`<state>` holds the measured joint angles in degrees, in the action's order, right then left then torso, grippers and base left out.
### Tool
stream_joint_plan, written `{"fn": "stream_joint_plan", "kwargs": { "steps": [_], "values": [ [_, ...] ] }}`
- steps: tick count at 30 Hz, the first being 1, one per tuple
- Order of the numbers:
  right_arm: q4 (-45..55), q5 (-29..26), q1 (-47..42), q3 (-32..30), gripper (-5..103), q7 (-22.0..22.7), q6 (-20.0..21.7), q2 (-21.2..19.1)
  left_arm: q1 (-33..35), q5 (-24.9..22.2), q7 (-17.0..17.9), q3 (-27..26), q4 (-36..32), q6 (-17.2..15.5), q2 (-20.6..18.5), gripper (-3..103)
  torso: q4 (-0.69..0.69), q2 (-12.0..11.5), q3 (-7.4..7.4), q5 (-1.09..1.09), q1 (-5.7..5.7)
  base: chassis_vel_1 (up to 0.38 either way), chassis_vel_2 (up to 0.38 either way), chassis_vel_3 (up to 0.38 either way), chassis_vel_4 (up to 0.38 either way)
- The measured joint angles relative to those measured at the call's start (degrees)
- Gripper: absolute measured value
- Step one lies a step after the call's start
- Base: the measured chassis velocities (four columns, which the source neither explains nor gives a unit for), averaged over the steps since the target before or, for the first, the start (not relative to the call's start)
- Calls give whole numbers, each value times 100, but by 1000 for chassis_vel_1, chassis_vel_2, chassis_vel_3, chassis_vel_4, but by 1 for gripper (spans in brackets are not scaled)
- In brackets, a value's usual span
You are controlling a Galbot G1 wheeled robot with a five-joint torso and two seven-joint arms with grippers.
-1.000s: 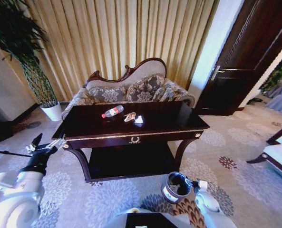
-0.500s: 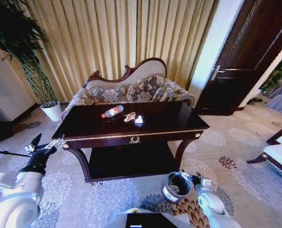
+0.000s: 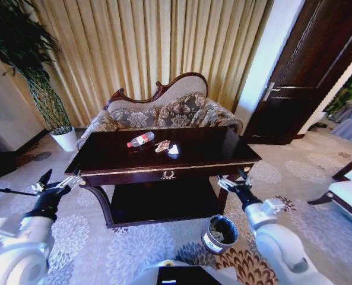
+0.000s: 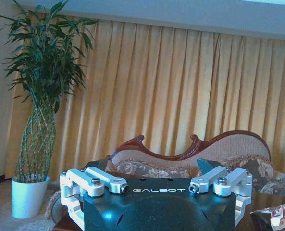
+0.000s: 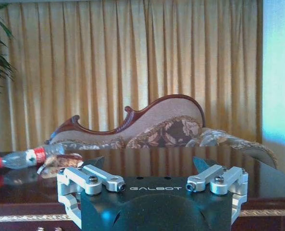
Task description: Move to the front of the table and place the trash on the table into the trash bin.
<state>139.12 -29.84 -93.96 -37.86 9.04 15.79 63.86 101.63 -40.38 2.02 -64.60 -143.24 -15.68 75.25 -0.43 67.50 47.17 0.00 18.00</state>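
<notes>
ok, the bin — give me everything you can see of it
The bin is a small round dark cylinder with a pale band around its side, standing upright on the patterned carpet just off the table's front right leg. Its mouth is open, with no lid; something pale lies inside, too small to identify. Material unclear. Nothing grips it: the right tool is open, above and apart from it, up near the table's front edge.

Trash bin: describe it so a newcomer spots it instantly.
Start at the large glossy dark brown wooden table with gold trim. On the carpet before its right front leg stands a small round dark bin with a pale band, unlike the white plant pot by the curtain.
</notes>
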Motion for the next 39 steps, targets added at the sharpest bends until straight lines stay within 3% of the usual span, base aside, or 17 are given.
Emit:
{"fn": "stream_joint_plan", "kwargs": {
  "steps": [14,27,34,36,39],
  "values": [
    [-49,-55,85,40,100,2,107,-38,18,14,-6,9,0,-13,6,100,0,0,0,0,-1,-21,15,18,-21],
    [-40,-82,62,95,100,-2,158,-37,26,55,-11,11,0,-13,19,100,-1,-4,3,0,6,-150,156,157,-146],
    [10,-839,313,165,100,82,485,-316,104,88,-6,8,0,26,9,100,-1,0,-1,0,-2,-21,20,21,-18],
    [-116,-1243,655,255,100,249,652,-575,93,113,-8,3,0,77,-23,100,0,3,-2,0,-5,25,-40,-44,57],
    [-358,-1403,1053,415,100,307,712,-822,63,126,-8,4,0,93,-27,100,0,2,-2,1,-5,10,-19,-6,20]
  ]
}}
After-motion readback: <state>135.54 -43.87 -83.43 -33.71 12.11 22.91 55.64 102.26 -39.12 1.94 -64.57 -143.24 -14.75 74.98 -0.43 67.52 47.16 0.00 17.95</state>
